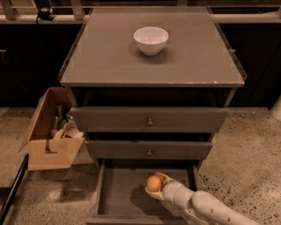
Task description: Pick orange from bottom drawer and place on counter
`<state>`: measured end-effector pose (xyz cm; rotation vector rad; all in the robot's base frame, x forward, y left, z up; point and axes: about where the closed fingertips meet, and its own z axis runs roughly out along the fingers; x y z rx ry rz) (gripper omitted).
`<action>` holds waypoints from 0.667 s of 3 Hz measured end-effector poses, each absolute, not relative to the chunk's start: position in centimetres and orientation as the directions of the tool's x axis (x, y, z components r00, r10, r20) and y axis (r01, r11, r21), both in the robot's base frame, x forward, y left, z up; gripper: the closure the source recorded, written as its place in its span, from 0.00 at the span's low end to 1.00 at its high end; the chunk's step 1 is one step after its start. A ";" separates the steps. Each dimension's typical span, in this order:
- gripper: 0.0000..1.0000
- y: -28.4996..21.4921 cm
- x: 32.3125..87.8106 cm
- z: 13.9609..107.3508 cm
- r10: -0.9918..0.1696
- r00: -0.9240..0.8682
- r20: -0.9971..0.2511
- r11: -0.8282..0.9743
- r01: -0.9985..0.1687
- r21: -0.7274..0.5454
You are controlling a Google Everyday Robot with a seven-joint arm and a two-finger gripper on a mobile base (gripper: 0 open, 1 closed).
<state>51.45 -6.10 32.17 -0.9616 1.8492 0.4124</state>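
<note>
The gripper point(155, 185) is inside the open bottom drawer point(118, 197), towards its right side, at the end of the pale arm point(210, 208) that comes in from the near right corner. Its fingers point(165, 177) are apart only by the width of the orange point(153, 182) and clamp it between them, one on the far side and one on the near side. A shadow lies on the drawer floor just left of and below the fruit. It looks slightly raised, though I cannot tell whether it touches the floor.

Above the drawer are two closed drawers point(149, 119) with small knobs. On the counter point(107, 62), a white bowl point(151, 40) stands far of the middle. On the floor to the left of the cabinet is an open cardboard box point(49, 146) with a few items in it.
</note>
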 end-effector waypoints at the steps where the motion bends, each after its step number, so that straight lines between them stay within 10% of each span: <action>1: 1.00 -6.0 51.4 32.2 -0.434 -0.212 -0.876 0.625 -0.771 -0.123; 2: 1.00 -5.5 51.1 34.3 -0.440 -0.182 -0.879 0.592 -0.795 -0.132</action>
